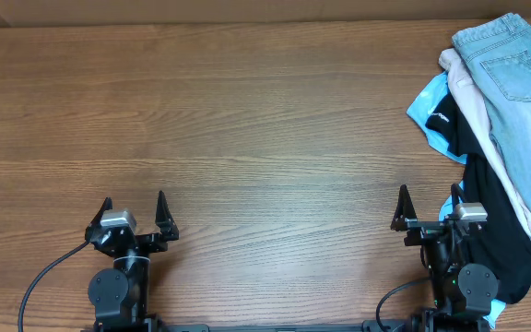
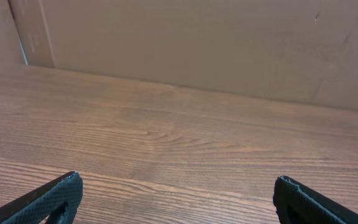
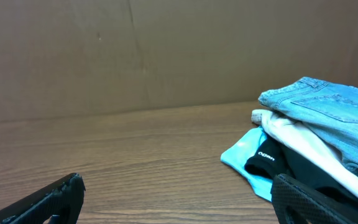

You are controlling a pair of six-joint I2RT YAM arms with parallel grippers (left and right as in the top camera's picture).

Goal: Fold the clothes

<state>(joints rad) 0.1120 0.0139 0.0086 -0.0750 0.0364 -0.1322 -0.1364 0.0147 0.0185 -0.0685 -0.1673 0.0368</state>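
Observation:
The light-blue denim shorts [image 1: 514, 74] lie on top of a pile of clothes at the table's far right, a patch pocket facing up. They also show in the right wrist view [image 3: 331, 109] at the right. My left gripper [image 1: 134, 214] is open and empty near the front edge at the left; its fingertips frame bare wood in the left wrist view [image 2: 176, 186]. My right gripper [image 1: 429, 207] is open and empty near the front edge, its right finger over the edge of the pile [image 3: 179, 190].
Under the shorts lie beige trousers [image 1: 473, 92], a black shirt [image 1: 487, 203] and a sky-blue shirt [image 1: 429, 109]. The wooden table [image 1: 247, 120] stretches left of the pile. A brown cardboard wall [image 3: 166, 50] stands behind the table.

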